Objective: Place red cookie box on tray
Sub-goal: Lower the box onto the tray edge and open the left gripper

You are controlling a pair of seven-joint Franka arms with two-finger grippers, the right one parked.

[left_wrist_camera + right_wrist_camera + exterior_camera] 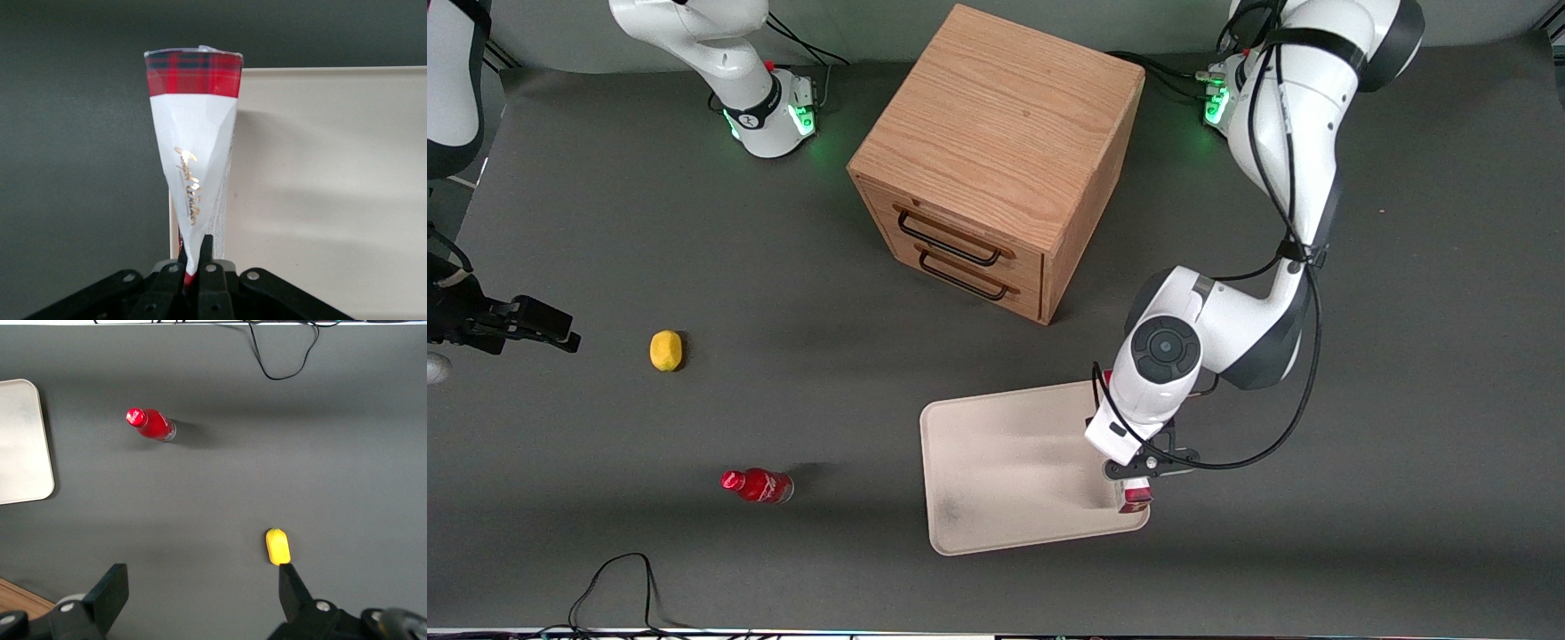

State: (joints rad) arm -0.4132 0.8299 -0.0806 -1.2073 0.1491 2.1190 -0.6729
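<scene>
Scanning the dark grey table from the parked arm's end, there is a small yellow lemon-shaped object [665, 349], then a small red bottle lying on its side [758, 485] nearer the front camera, and well apart from both, a light oak cabinet with two black-handled drawers [996, 169] standing farther from the camera. Nearer the camera than the cabinet lies the large flat cream tray with rounded corners and a low rim [996, 471], and it is here that the matter is being decided. The left arm's black two-finger gripper [1136, 471] hangs over the tray's edge on the working arm's side, its fingers [208, 267] pinched together on the lower end of the long, thin red cookie box with white panels and a tartan band [195, 167]. From the wrist camera the box runs straight away from the gripper, its long axis following the tray's rim [333, 69], and it sits right over the line where cream tray meets grey table. In the front view a short red and white end [1135, 496] peeps out under the wrist, over the tray's corner nearest the camera, and a bit of the red other end shows on the wrist's far side. Whether the box touches the tray I cannot tell. To my eye it wants shifting inward over the tray before release, since as it hangs it could tip off the rim.
</scene>
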